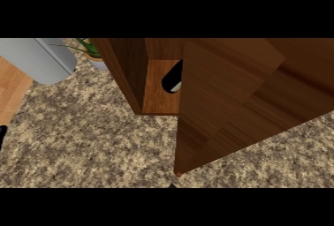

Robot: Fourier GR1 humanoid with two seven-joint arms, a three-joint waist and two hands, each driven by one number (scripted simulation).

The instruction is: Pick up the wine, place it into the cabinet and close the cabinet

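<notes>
The wooden cabinet (128, 73) stands at the back of the speckled stone counter (85, 145). Its big door (248, 101) swings across the front and covers most of the opening. Only a narrow gap is left on the left side. Through that gap I see part of the wine bottle (173, 82), dark with a pale band, lying tilted inside on the cabinet floor (158, 99). A black sliver at the view's left edge is my left hand (2, 136); its fingers are cut off by the edge. Only a small dark tip of my right hand shows at the bottom edge.
A grey rounded appliance (40, 59) sits at the back left, with a potted green plant (92, 54) beside the cabinet's left wall. A light wooden strip (9, 95) borders the counter on the left. The door's lower corner (177, 173) juts out over the counter.
</notes>
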